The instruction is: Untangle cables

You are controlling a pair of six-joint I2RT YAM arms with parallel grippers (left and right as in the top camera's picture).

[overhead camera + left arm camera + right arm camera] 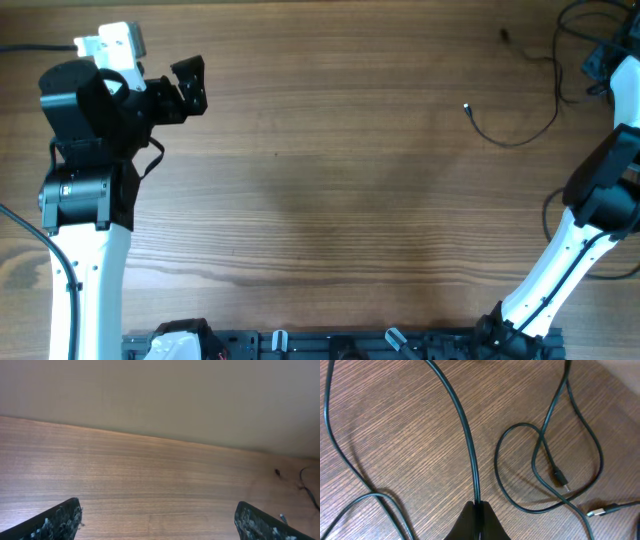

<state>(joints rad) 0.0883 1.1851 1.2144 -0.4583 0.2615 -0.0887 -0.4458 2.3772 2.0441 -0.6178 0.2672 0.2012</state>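
While the left pincer point(160, 527) hangs with its fingers spread wide over bare tabletop point(330, 200) at the far left, the right pincer point(479, 510) is pinched tight on one black strand point(474, 467) of the cables point(496, 465), which lie in loose loops on the wood at the far right corner. Beside the held strand, another curls round and ends in a small plug point(559, 478). From overhead, a further length trails toward the middle, ending in a white tip point(467, 107).
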